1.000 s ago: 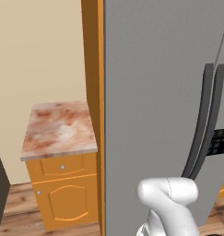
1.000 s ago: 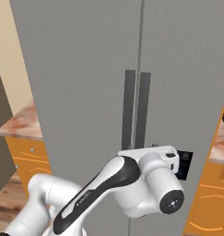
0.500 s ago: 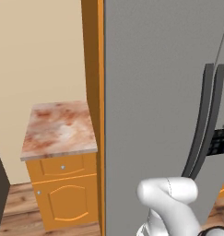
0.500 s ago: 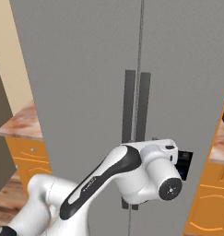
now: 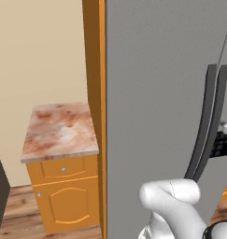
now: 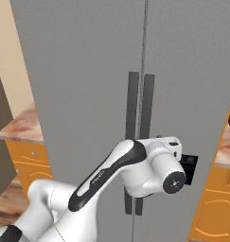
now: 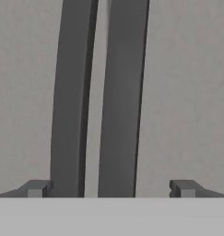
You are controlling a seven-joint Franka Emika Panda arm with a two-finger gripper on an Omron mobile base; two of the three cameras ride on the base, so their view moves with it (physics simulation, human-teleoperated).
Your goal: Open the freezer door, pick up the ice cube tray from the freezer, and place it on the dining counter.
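The arm has swung nearer the freezer door [image 6: 192, 71]; gripper [image 7: 111, 189] jaws spread wide, straddling both dark handles [image 7: 120, 101].

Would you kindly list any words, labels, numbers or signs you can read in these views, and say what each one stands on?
None can be read.
Arm: a small pale marking on the dark band, too small to read.
Fridge doors, their dark handles and the side cabinet: no text.
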